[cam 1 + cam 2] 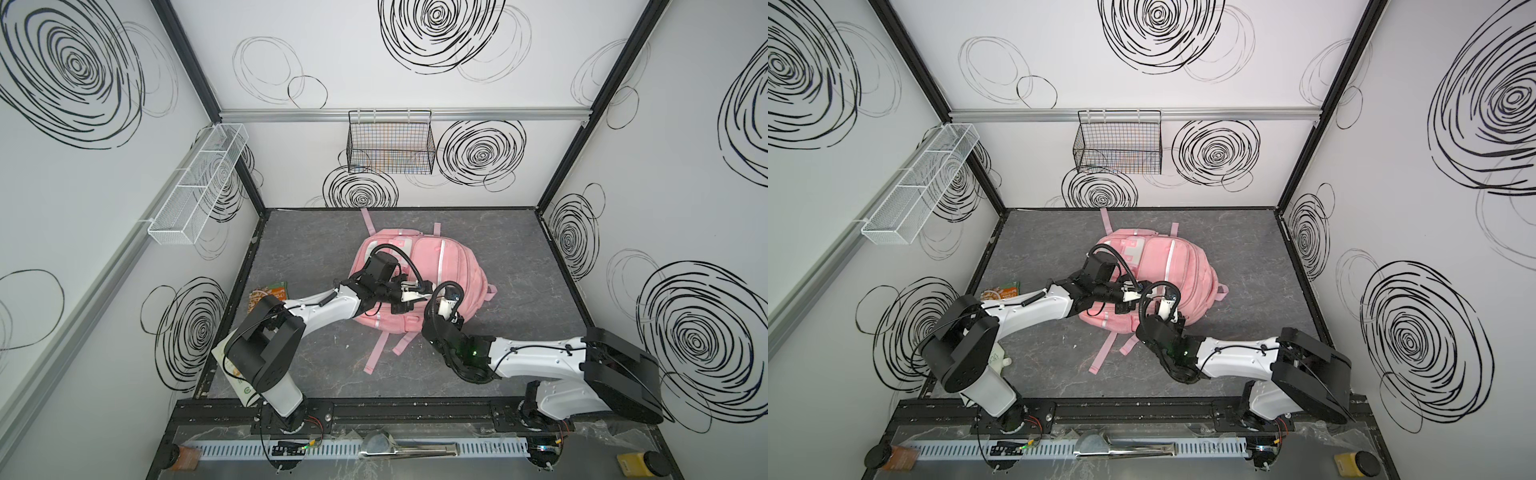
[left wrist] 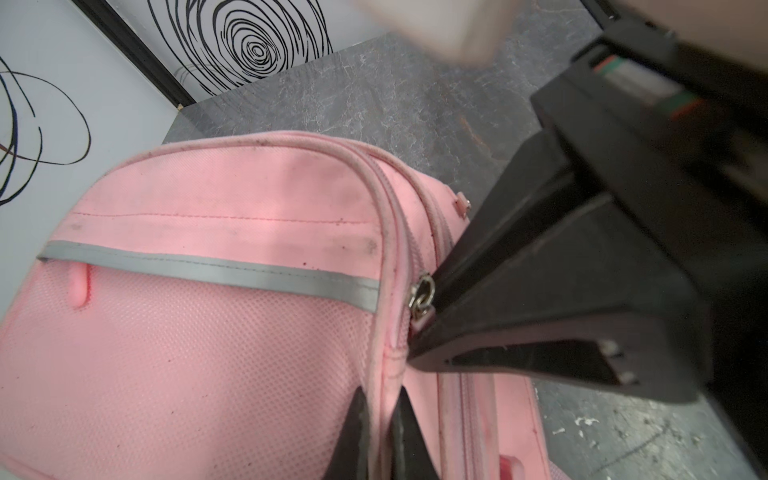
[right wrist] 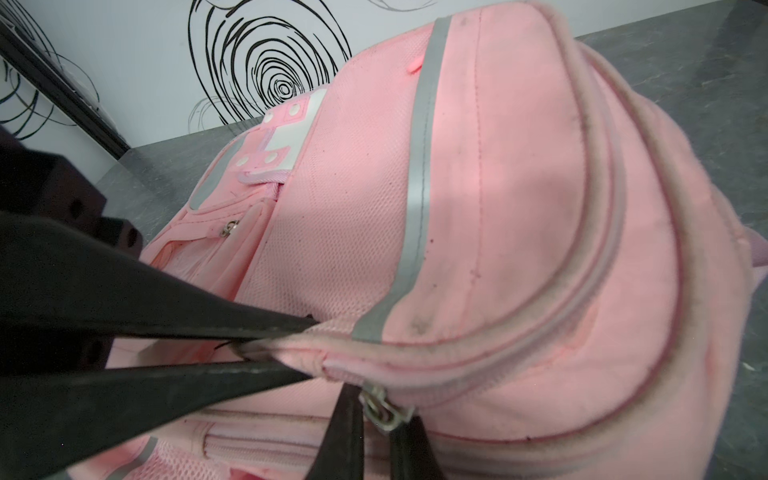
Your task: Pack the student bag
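Left fingers (image 2: 403,432) are pinched shut on a piped seam of the student bag (image 1: 457,266); right fingers (image 3: 345,432), nearly closed, grip its zipper pull (image 3: 384,409) near the bag's 6 o'clock edge. The bag lies flat in the middle of the table (image 1: 519,257). Its zip looks closed, so packing seems barely begun: opening comes first, then loading the printed packet (image 1: 272,291) lying at its 9 o'clock.

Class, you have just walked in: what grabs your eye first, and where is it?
The pink student bag lying flat in the middle of the grey table stands out most. On it, the left gripper has its jaws pinched on a seam, and the right gripper has its jaws shut on a zipper pull. Bold black swirls cover the white walls.
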